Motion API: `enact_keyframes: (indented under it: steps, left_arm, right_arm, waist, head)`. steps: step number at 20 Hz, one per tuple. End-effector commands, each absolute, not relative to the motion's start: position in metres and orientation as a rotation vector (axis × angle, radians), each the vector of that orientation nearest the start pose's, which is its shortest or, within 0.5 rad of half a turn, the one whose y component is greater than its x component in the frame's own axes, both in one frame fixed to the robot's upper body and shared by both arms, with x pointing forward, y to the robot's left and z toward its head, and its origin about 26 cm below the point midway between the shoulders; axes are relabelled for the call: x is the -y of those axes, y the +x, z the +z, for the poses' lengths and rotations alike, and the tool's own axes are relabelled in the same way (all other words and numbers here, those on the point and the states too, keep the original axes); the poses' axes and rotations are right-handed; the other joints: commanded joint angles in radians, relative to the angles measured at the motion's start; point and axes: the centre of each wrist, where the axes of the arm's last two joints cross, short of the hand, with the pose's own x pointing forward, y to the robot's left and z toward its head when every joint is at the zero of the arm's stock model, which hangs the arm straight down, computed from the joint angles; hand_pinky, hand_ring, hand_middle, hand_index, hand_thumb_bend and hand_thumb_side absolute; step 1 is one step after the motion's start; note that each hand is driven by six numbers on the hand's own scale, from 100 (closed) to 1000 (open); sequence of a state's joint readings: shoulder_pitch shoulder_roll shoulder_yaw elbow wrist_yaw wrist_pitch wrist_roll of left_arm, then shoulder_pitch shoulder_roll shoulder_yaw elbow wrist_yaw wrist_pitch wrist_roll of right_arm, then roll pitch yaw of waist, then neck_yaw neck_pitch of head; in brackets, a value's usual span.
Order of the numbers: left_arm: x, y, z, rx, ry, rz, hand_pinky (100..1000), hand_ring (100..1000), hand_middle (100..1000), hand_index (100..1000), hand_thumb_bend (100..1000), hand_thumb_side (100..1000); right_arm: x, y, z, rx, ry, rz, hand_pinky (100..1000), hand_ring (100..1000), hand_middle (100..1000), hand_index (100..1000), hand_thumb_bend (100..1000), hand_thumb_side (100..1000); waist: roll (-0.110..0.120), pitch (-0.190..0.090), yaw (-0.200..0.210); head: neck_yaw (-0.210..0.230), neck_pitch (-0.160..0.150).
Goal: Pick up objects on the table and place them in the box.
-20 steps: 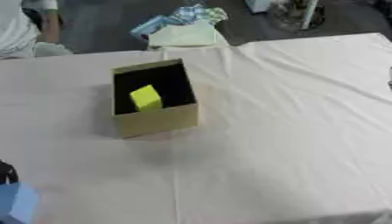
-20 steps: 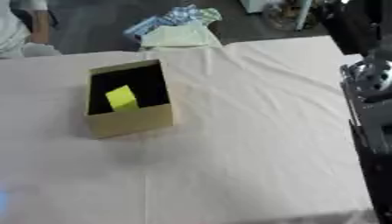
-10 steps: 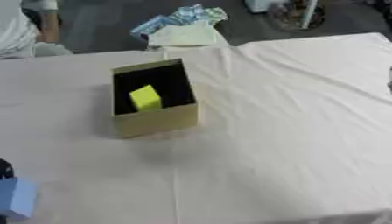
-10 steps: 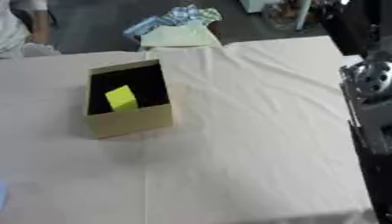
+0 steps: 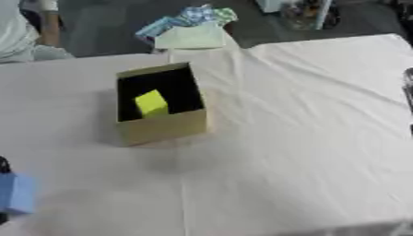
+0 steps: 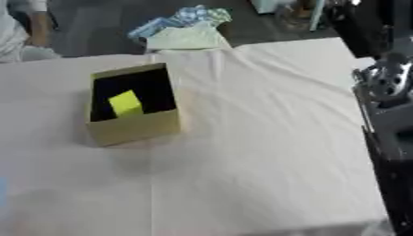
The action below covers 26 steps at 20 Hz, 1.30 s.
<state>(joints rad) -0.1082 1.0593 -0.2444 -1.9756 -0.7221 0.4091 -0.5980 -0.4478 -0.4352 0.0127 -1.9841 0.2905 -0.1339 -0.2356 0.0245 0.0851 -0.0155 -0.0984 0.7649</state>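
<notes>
An open cardboard box [image 5: 165, 128] stands on the white-clothed table [image 5: 282, 138], left of centre. A yellow block [image 5: 151, 102] lies inside it against the dark interior. At the lower left edge a light blue block [image 5: 17, 193] shows, with a sliver of my black left hand [image 5: 3, 165] just above it. Whether the hand holds the block is hidden by the picture's edge. My right arm [image 6: 389, 115], black with a silver joint, runs down the right edge of the right eye view; its hand is out of sight.
Beyond the table's far edge lie a pale green cloth [image 5: 190, 38] and a blue patterned bundle [image 5: 190, 17]. A person in white [image 5: 18, 32] sits at the far left corner. The cloth has creases running across its middle.
The blue block at the lower left edge has risen a little in the picture. The box and the yellow block have not moved.
</notes>
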Motion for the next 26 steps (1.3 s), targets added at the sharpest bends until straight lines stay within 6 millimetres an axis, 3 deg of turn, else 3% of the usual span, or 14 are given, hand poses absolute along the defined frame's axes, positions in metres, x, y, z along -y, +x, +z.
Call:
enact_keyframes:
  steps: [1, 6, 14, 20, 25, 26]
  left_arm:
    - [-0.33, 0.274, 0.217, 0.892, 1.081, -1.56, 281, 473, 439, 615, 444, 100]
    - [-0.309, 0.286, 0.251, 1.046, 1.103, -1.594, 266, 463, 432, 613, 405, 100]
    - [-0.257, 0.304, 0.304, 1.256, 1.056, -1.59, 247, 447, 426, 623, 308, 100]
    - [-0.23, 0.342, 0.329, 1.368, 1.008, -1.554, 250, 440, 429, 627, 261, 100]
    - [-0.213, 0.38, 0.336, 1.416, 1.028, -1.525, 252, 437, 427, 627, 255, 100]
    - [-0.209, 0.386, 0.336, 1.427, 1.035, -1.519, 249, 434, 425, 628, 219, 100]
  right_arm:
    - [0.259, 0.307, 0.258, -3.402, 0.845, -0.547, 810, 740, 579, 849, 100, 740]
    - [0.257, 0.308, 0.259, -3.402, 0.824, -0.564, 810, 740, 578, 850, 100, 741]
    - [0.253, 0.308, 0.262, -3.399, 0.787, -0.583, 810, 739, 577, 850, 100, 742]
    - [0.249, 0.309, 0.265, -3.393, 0.752, -0.584, 810, 739, 576, 850, 100, 743]
    - [0.246, 0.309, 0.269, -3.387, 0.721, -0.573, 810, 739, 575, 850, 100, 745]
    - [0.245, 0.309, 0.27, -3.385, 0.713, -0.571, 810, 739, 574, 850, 100, 738]
  waist:
    - [0.003, -0.013, 0.0]
    - [0.007, -0.016, -0.009]
    - [0.014, -0.008, -0.031]
    - [0.015, 0.006, -0.049]
    - [0.012, 0.024, -0.068]
    - [0.011, 0.028, -0.072]
  head:
    - [-0.002, 0.005]
    - [0.009, 0.005]
    - [0.018, 0.005]
    - [0.032, 0.005]
    - [0.042, 0.005]
    - [0.042, 0.005]
